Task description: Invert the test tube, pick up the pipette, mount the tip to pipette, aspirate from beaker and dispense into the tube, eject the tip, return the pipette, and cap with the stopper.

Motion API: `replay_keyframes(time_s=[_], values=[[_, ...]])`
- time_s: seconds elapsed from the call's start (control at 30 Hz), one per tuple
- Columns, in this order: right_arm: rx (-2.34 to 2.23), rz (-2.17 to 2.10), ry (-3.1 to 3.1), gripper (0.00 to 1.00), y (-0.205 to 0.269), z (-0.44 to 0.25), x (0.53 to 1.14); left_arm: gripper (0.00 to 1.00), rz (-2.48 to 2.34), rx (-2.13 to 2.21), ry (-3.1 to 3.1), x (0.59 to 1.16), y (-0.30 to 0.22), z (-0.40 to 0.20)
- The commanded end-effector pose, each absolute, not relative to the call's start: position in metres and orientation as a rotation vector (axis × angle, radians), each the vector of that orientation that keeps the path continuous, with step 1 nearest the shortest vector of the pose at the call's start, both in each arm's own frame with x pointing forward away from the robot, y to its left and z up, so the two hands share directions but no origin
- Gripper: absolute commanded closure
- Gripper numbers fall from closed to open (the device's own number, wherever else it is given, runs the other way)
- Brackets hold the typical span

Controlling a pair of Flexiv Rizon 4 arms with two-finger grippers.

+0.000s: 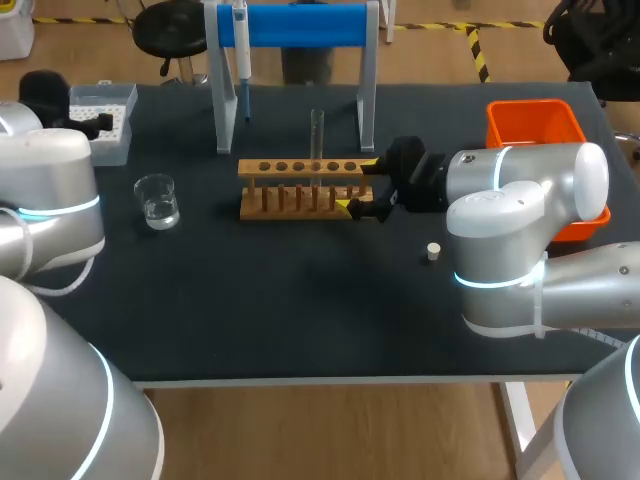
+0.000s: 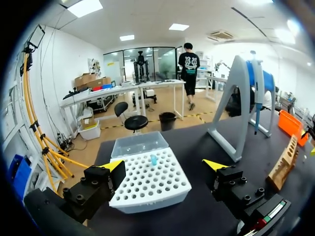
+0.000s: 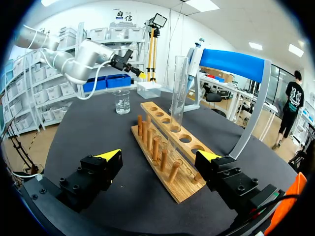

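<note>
Head view, counted: one rack (image 1: 300,190), one tube (image 1: 317,135), one pipette (image 1: 241,45), one beaker (image 1: 157,200), one tip box (image 1: 108,122), one stopper (image 1: 433,251), one orange bin (image 1: 535,125), one blue-topped stand (image 1: 300,25), all on or over the dark bench (image 1: 300,310).

The wooden rack lay mid-bench. The single tube stood upright in a hole toward the rack's right end. From the rack, the stand was at 12 o'clock with the pipette hanging on its left side. The beaker, holding a little clear liquid, was at 9 o'clock, well apart from the rack. The tip box was at 10 o'clock near the bench's far left corner. The stopper was alone at 4 o'clock and the bin at 2 o'clock by the right edge.

The right gripper (image 1: 357,185) was at the rack's right end, at 3 o'clock from the tube. Its two fingers were wide, one on each side of the rack end. In the right wrist view the rack (image 3: 167,147) ran out ahead between the spread fingers of the right gripper (image 3: 160,155), which held nothing. I could not tell whether the fingers touched the wood.

In the left wrist view the left gripper (image 2: 165,164) was at the tip box (image 2: 147,184), fingers wide, holding nothing, the box just ahead between them. One blue tip (image 2: 153,160) showed in the box's grid.
</note>
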State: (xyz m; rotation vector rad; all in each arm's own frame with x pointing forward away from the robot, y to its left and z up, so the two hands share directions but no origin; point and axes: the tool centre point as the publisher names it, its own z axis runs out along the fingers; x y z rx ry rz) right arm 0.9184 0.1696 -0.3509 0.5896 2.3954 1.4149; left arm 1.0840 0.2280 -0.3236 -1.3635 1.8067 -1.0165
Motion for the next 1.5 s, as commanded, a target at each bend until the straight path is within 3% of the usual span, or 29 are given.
replay_keyframes(time_s=[0.03, 0.07, 0.17, 0.23, 0.3, 0.47, 0.5, 0.77, 1.23, 1.5], values=[[0.589, 1.416, 2.396, 0.00, 0.170, -0.351, 0.919, 0.06, -1.012, -1.368, 1.811, 1.097, 0.224, -0.329], [0.589, 1.416, 2.396, 0.00, 0.170, -0.351, 0.919, 0.04, -1.014, -1.368, 1.813, 1.098, 0.224, -0.329], [0.589, 1.416, 2.396, 0.00, 0.170, -0.351, 0.919, 0.12, -1.015, -1.366, 1.820, 1.102, 0.221, -0.330], [0.589, 1.416, 2.396, 0.00, 0.170, -0.351, 0.919, 0.11, -1.014, -1.368, 1.822, 1.104, 0.221, -0.331], [0.589, 1.416, 2.396, 0.00, 0.170, -0.351, 0.919, 0.20, -1.013, -1.374, 1.820, 1.107, 0.221, -0.333], [0.589, 1.416, 2.396, 0.00, 0.170, -0.351, 0.919, 0.22, -1.003, -1.388, 1.817, 1.113, 0.222, -0.336], [0.589, 1.416, 2.396, 0.00, 0.170, -0.351, 0.919, 0.28, -1.001, -1.391, 1.816, 1.114, 0.223, -0.337], [0.589, 1.416, 2.396, 0.00, 0.170, -0.351, 0.919, 0.28, -0.995, -1.407, 1.810, 1.122, 0.225, -0.343], [0.589, 1.416, 2.396, 0.00, 0.170, -0.351, 0.919, 0.53, -1.000, -1.420, 1.792, 1.134, 0.227, -0.351], [0.589, 1.416, 2.396, 0.00, 0.170, -0.351, 0.919, 0.55, -0.996, -1.437, 1.785, 1.137, 0.228, -0.354]])
